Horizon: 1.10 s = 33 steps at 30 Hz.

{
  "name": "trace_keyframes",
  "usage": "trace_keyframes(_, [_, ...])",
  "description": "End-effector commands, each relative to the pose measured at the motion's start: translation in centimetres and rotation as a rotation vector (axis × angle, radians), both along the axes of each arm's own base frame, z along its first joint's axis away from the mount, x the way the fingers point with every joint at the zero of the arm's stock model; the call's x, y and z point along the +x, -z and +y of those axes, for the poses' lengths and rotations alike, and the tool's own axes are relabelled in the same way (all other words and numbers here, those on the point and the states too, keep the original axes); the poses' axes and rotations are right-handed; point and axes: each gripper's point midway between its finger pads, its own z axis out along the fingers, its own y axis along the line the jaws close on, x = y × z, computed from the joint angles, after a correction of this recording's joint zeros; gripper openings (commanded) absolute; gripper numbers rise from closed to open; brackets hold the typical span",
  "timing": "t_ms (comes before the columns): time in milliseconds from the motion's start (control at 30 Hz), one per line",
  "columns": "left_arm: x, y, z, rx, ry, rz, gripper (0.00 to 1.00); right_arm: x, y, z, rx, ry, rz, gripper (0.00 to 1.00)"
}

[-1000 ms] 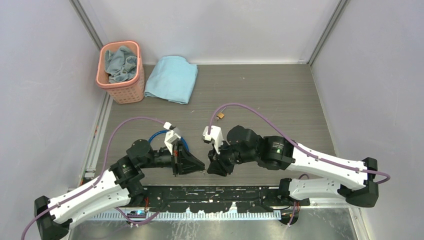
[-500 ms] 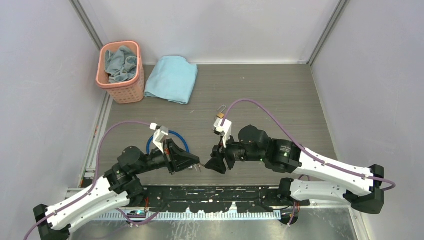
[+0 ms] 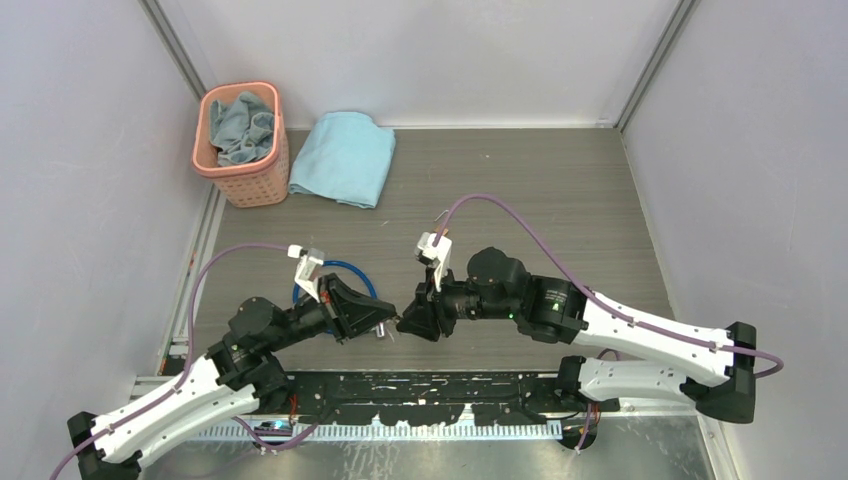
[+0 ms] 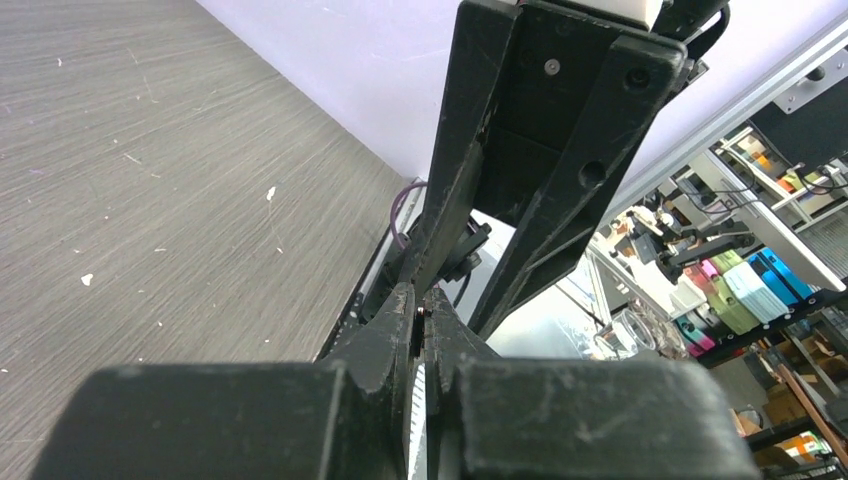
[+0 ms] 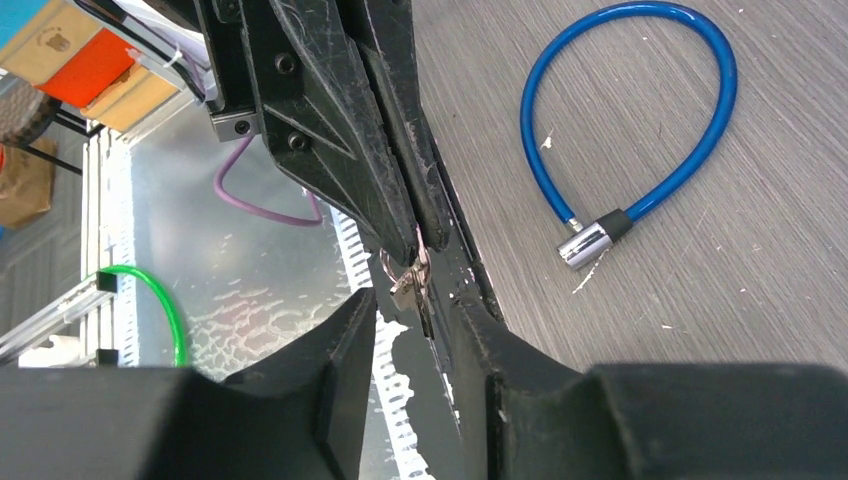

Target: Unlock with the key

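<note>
The right gripper (image 5: 412,305) has been brought to the left gripper (image 5: 425,245), pinched shut on the key (image 5: 405,285); right jaws now parted around it, handover likely.

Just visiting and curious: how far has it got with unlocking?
Done: the key is off the table, pinched in the shut left gripper. In hand: the open right gripper brackets it, perhaps for a handover. Left: no lock touched yet; the blue cable lies apart.

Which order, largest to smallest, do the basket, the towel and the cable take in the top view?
1. Basket and towel: about alike, not ranked.
2. Cable: smallest, partly hidden by the left arm.
</note>
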Motion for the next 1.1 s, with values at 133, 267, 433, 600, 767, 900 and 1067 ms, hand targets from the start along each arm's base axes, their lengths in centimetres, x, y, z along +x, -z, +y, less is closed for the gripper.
trace_keyframes(133, [0.2, -2.3, 0.5, -0.089, -0.028, -0.041, 0.00, 0.0, -2.3, 1.0, 0.083, -0.020, -0.016, 0.26])
trace_keyframes(267, [0.3, -2.2, 0.5, -0.086, -0.031, -0.040, 0.00, 0.0, -1.8, 1.2, 0.068, -0.022, -0.008, 0.12])
trace_keyframes(433, [0.2, -2.1, 0.5, -0.085, -0.027, -0.045, 0.00, 0.5, -1.2, 1.2, 0.047, -0.002, -0.006, 0.01])
trace_keyframes(600, [-0.2, -1.8, 0.7, -0.053, -0.020, -0.084, 0.00, 1.0, -1.2, 0.7, 0.027, 0.035, -0.011, 0.01])
trace_keyframes(767, [0.2, -0.9, 1.9, 0.024, -0.076, -0.139, 0.00, 1.7, -0.9, -0.4, -0.023, 0.094, -0.014, 0.01])
trace_keyframes(900, [0.4, -0.3, 2.3, 0.070, -0.096, -0.149, 0.11, 1.7, -0.4, -0.8, -0.051, 0.104, -0.009, 0.01])
trace_keyframes(1067, [1.0, 0.2, 2.1, 0.116, -0.112, -0.130, 0.35, 2.1, 0.1, -0.9, -0.093, 0.120, -0.010, 0.01])
